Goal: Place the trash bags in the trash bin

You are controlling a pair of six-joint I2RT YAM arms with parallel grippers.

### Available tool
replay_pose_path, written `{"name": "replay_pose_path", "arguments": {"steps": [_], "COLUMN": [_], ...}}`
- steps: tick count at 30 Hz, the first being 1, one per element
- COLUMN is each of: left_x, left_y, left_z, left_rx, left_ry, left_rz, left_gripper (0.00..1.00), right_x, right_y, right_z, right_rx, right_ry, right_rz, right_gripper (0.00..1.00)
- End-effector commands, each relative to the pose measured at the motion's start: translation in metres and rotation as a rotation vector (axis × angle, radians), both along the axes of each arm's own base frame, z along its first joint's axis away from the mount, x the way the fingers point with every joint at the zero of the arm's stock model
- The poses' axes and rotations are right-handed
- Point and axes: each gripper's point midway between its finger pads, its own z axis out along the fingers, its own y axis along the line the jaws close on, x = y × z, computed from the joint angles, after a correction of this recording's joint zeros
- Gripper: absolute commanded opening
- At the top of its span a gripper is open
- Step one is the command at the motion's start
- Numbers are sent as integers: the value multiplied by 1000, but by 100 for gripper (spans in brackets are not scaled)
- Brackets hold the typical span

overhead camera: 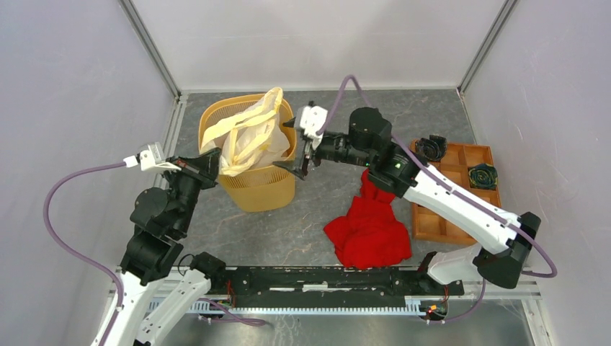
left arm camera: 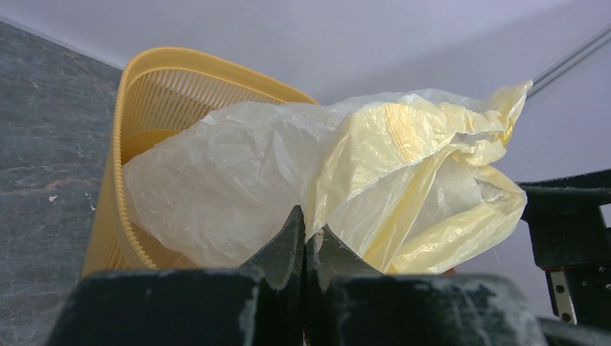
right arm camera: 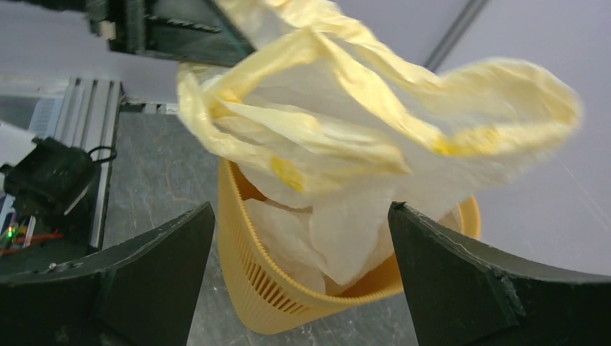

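Trash bag (overhead camera: 248,140) spills over the trash bin (overhead camera: 263,189) rim. The left gripper (overhead camera: 210,163) jaws pinch its fold, and the right gripper (overhead camera: 296,148) jaws stand wide, just beside it.

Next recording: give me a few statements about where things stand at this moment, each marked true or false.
1. The bag sits fully inside the bin. False: much of it sticks up above the rim.
2. The right gripper is open. True.
3. The red cloth lies in the wooden tray. False: it lies on the table, left of the tray.
4. The left gripper is shut. True.
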Motion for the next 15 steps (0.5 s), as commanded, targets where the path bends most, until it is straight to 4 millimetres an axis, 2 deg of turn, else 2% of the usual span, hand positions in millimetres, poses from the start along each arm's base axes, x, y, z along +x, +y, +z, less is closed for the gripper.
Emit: {"name": "replay_pose_path", "arguments": {"steps": [1,4,6,7,12,13,15], "left_x": [2,4,6,7,8,9,11], "left_y": [0,0,2,2,5,5,3], "left_z": [19,17,14,13,10,8,7], "left_rx": [-69,-39,-27,-15,-2,1,9], "left_ry": [-60,-47,-32,-23,0,10,27], "left_rz": [6,13,24,30,45,47,41], "left_gripper": [2,2,2,2,2,2,2], "right_x": [-18,-19,-20,-28,-50,-51,-57], "right_y": [19,24,28,30,14,14,19], "right_z": [12,22,30,38,45,50,54], "right_rx": [-31,-17,0,13,43,59,73], "right_ry": [-207,-265,-281,-298,-341,-350,-356], "right_rz": [164,190,205,234,265,244,245], "right_gripper": [98,95,89,77,66,63,61]}}
